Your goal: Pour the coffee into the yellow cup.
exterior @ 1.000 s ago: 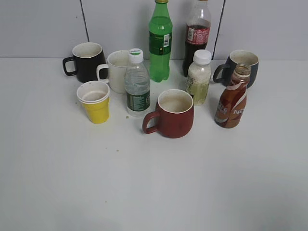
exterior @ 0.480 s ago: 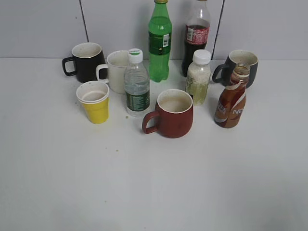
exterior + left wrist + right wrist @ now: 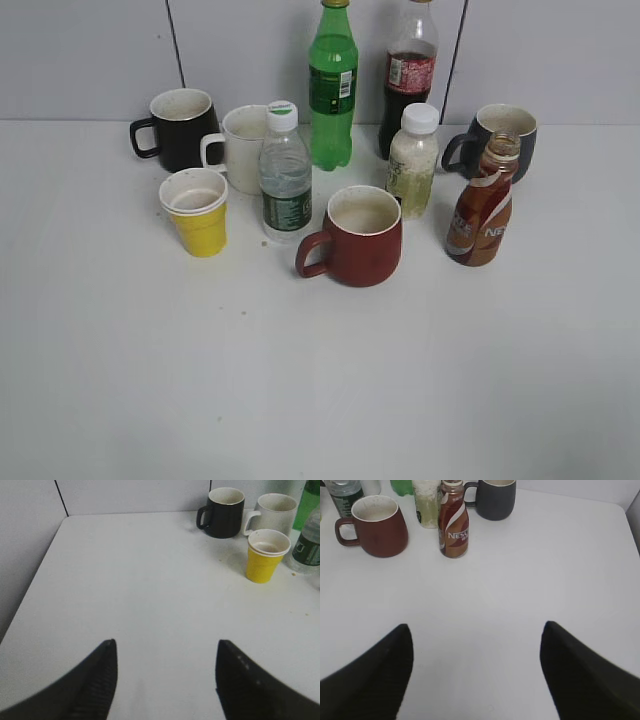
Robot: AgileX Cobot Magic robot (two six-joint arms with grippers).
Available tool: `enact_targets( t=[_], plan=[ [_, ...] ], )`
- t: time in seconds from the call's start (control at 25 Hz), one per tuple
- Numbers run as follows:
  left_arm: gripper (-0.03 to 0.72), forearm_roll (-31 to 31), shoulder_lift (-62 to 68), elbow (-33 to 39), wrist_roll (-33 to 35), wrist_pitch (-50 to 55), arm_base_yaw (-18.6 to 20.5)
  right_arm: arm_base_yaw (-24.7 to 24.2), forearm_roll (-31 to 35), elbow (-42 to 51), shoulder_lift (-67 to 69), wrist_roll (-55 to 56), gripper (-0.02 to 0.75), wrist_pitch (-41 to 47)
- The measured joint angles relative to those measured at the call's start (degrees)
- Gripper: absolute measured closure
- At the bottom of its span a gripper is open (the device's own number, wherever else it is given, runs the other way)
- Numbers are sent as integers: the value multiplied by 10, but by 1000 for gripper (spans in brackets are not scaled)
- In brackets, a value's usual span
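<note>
The coffee bottle [image 3: 482,215], curvy glass with a brown-and-white swirl label and no cap, stands upright at the right of the table; it also shows in the right wrist view [image 3: 453,527]. The yellow cup [image 3: 197,214], white inside, stands at the left, and shows in the left wrist view [image 3: 266,556]. My left gripper [image 3: 166,645] is open and empty over bare table, well short of the cup. My right gripper [image 3: 476,627] is open and empty, well short of the coffee bottle. Neither gripper shows in the exterior view.
A red mug [image 3: 357,238] stands in the middle. Behind are a black mug [image 3: 182,128], a white mug [image 3: 240,147], a water bottle [image 3: 285,178], a green bottle [image 3: 332,88], a cola bottle [image 3: 410,72], a pale drink bottle [image 3: 413,160] and a dark grey mug [image 3: 500,137]. A wall runs behind.
</note>
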Motion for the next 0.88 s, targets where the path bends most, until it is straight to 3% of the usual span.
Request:
enact_targets(
  t=[0.88],
  plan=[
    [263, 1, 0, 0, 0, 0, 6, 0, 0, 0, -1, 0, 148, 0]
  ],
)
